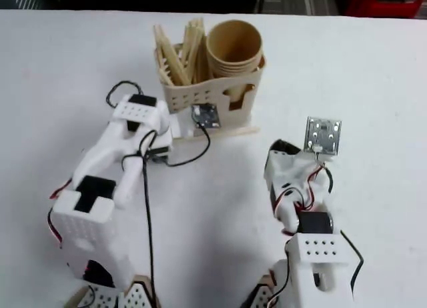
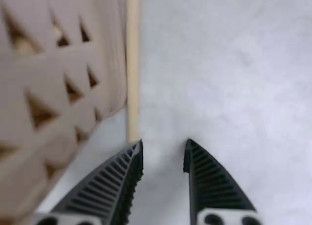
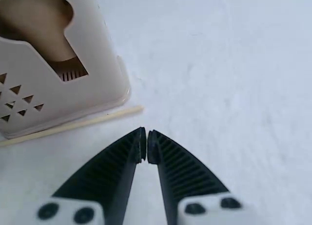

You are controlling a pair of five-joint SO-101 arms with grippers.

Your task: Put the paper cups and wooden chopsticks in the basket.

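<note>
The cream basket (image 1: 220, 98) stands at the back middle of the table. Several wooden chopsticks (image 1: 177, 51) stand in its left part and stacked paper cups (image 1: 233, 48) in its right part. One loose chopstick (image 1: 233, 131) lies flat on the table along the basket's front foot. My left gripper (image 2: 163, 147) is open and empty, just short of one end of that chopstick (image 2: 132, 64), beside the basket wall (image 2: 53, 88). My right gripper (image 3: 146, 137) is shut on nothing, a little in front of the chopstick's other end (image 3: 73, 123) and the basket corner (image 3: 48, 84). A cup (image 3: 34, 20) shows through the wall's cut-out.
White table all round. Black cables (image 1: 147, 188) run along the left arm and to a small board (image 1: 205, 116) against the basket front. To the right of the basket the tabletop (image 1: 373, 81) has free room.
</note>
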